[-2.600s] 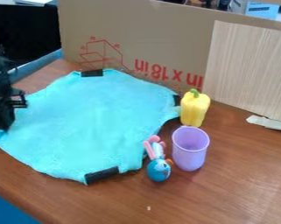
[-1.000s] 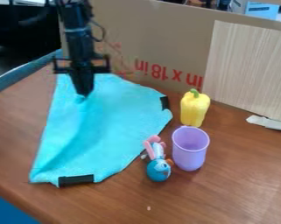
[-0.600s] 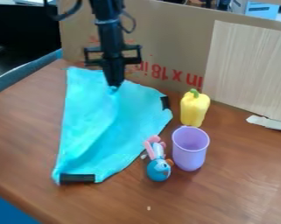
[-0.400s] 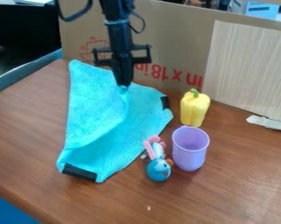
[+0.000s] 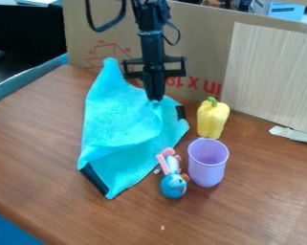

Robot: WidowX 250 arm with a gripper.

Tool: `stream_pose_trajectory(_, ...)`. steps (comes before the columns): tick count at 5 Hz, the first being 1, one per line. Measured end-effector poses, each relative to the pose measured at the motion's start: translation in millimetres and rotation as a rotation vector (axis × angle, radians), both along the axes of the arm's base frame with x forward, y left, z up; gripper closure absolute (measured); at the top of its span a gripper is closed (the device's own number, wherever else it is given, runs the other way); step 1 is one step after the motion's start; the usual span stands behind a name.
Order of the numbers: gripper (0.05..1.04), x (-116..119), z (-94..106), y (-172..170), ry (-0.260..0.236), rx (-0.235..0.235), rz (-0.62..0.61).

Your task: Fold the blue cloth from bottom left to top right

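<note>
The gripper pinches the blue cloth near its far right side, a sensible corner hold, since such light, limp fabric probably sags elsewhere.

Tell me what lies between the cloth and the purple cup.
In the camera view, a small blue, white and pink toy lies between the lower right side of the cloth and the cup.

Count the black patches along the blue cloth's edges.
2: the upper patch is on the blue cloth's right edge, near the yellow pepper; the lower patch is on its lower-left edge. Folds may hide others.
</note>
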State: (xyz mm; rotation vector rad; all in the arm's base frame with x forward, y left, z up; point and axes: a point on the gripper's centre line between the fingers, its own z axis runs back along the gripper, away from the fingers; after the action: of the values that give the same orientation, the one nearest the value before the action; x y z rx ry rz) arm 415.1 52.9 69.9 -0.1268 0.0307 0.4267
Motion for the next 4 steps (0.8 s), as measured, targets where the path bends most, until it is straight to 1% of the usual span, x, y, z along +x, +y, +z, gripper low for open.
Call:
stream_pose_trajectory(1,0.998,6.7,-5.1,-3.7,0.001,0.011,0.013)
stream_pose_trajectory(2,0.842,10.9,-9.9,-6.6,0.005,0.035,0.02)
stream_pose_trajectory(3,0.582,14.0,-7.9,-9.3,-0.009,0.025,0.032)
stream_pose_trajectory(4,0.28,12.9,-6.6,-13.8,-0.005,-0.007,0.023)
